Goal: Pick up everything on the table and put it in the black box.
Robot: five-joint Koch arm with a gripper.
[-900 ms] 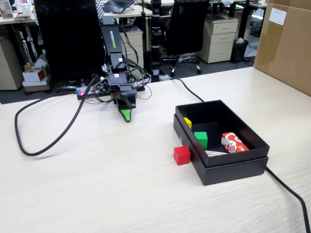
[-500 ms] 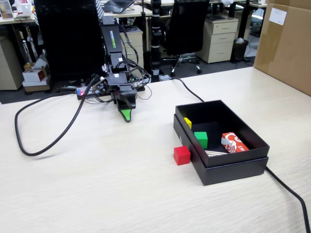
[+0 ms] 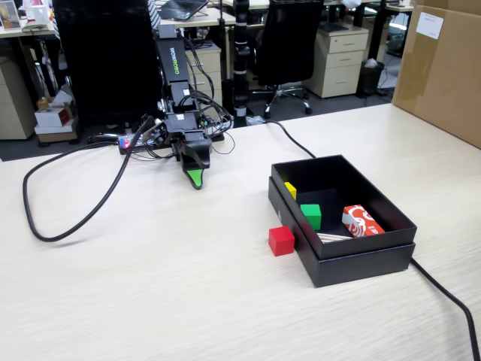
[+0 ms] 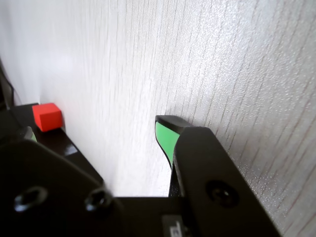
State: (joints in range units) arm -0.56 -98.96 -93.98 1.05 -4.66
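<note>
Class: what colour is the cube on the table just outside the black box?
Red cube; clearest in the fixed view.

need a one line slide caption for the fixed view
Koch arm's gripper hangs over the table, red cube left beside the black box holding several items.

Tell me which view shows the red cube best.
The fixed view: the red cube sits whole and sharp on the table, beside the black box. The wrist view shows it small at the left edge.

A cube (image 3: pixel 282 241) sits just left of the box (image 3: pixel 361 263).
</note>
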